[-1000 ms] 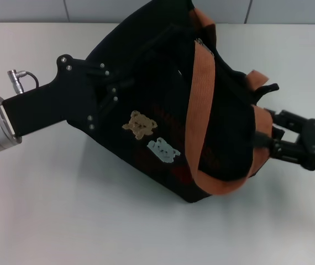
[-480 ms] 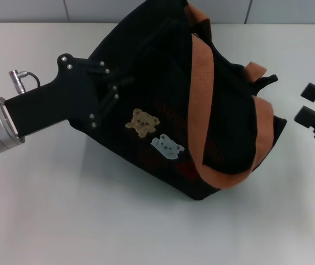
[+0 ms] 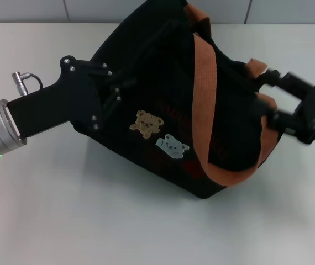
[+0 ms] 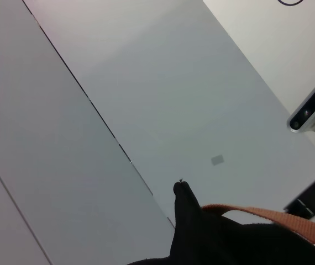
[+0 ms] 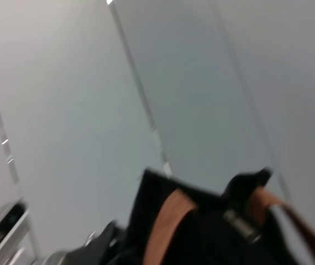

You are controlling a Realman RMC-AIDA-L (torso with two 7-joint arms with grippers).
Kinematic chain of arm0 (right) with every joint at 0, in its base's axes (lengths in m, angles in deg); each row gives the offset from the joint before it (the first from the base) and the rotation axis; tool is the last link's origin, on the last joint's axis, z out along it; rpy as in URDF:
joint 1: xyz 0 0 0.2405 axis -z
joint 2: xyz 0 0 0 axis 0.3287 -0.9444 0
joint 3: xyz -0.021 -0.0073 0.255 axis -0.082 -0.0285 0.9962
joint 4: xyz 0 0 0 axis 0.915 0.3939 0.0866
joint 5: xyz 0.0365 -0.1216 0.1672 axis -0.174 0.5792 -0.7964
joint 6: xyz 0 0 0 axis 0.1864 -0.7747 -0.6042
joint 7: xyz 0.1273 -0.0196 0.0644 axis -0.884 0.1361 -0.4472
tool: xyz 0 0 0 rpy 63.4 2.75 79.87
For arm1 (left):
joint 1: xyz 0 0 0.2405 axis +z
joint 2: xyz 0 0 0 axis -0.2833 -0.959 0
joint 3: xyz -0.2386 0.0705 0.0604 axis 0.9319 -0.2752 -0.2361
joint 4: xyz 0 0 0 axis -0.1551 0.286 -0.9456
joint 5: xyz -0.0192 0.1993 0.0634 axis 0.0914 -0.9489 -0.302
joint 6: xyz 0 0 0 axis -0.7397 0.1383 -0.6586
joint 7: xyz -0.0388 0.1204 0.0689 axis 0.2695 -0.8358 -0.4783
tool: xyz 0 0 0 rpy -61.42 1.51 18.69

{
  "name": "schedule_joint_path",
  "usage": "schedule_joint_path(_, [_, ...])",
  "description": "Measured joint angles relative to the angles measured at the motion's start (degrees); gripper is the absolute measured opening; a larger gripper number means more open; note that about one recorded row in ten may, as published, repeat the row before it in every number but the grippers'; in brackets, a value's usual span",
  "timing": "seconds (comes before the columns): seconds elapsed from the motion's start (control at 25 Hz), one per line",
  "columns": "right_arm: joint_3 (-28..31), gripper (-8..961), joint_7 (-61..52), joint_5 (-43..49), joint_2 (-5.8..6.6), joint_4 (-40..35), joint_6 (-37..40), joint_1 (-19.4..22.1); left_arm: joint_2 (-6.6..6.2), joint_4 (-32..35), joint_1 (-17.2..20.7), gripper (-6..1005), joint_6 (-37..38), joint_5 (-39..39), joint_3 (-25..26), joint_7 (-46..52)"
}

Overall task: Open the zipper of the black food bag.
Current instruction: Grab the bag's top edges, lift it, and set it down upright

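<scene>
Two grippers on the job. Our left gripper (image 3: 110,91) is pressed into the black food bag (image 3: 163,83) on its left side; we cannot tell how its fingers stand, they're buried in black fabric. Our right gripper (image 3: 276,99) is at the bag's right end, fingers spread apart, one above and one below the fabric tab there, nothing clamped.

Bag sits mid-table (image 3: 63,221), toward the far edge, tipped over so the bear patches (image 3: 160,135) face up at us. Orange strap (image 3: 204,99) drapes across the face.

Zipper (image 5: 240,223): in the right wrist view we see a small metal bit between the strap ends, probably the pull, but it's smeared, so low confidence. Zip line presumably runs along the bag's top edge, long axis from the left gripper's side across to the right gripper's end, angled from the table's far left toward near right.

Risks from here:
- Right fingers shut on strap or tab instead of the pull, since both crowd that end.
- Pull slips out, being tiny.
- Bag drags along with the tug if the left hold is shallow.
- Soft fabric bunches and jams the slider.
</scene>
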Motion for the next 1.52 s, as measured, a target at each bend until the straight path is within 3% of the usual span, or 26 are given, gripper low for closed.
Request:
schedule_joint_path(0.08, [-1.85,839,0.09,0.06,0.02,0.0,0.12,-0.18,0.0,0.0,0.05,71,-0.02,0.0,0.08,-0.21])
schedule_joint_path(0.2, [-10.45,839,0.57,0.07,-0.27,0.29,-0.81,-1.14,0.0,-0.04,0.19,71,-0.06,0.26,0.41,-1.3])
schedule_joint_path(0.28, [-12.14,839,0.65,0.07,-0.64,1.18,-2.59,-1.57,0.0,-0.04,0.15,71,-0.03,0.45,0.44,-1.42])
schedule_joint_path(0.56, [-12.85,839,3.99,-0.25,-1.06,10.56,-9.61,-6.1,0.0,0.45,-0.75,71,1.24,2.18,-0.04,-1.46])
schedule_joint_path(0.8, [-11.98,839,5.96,-0.53,-1.53,18.95,-19.68,-14.41,0.0,1.15,-1.52,71,4.5,2.21,0.16,-3.15])
schedule_joint_path(1.0, [-11.32,838,6.05,-0.47,-1.53,21.7,-22.74,-19.48,0.0,1.2,-1.65,71,5.34,2.29,0.15,-4.3])
schedule_joint_path(1.28, [-11.93,838,5.79,-0.08,-1.34,21.26,-22.37,-18.63,0.02,0.71,-1.09,71,3.1,2.39,0.02,-5.99])
schedule_joint_path(1.52, [-11.96,839,3.73,-0.1,-1.06,15.52,-15.47,-11.67,0.0,0.52,-0.5,71,2.3,2.11,-0.03,-6.11])
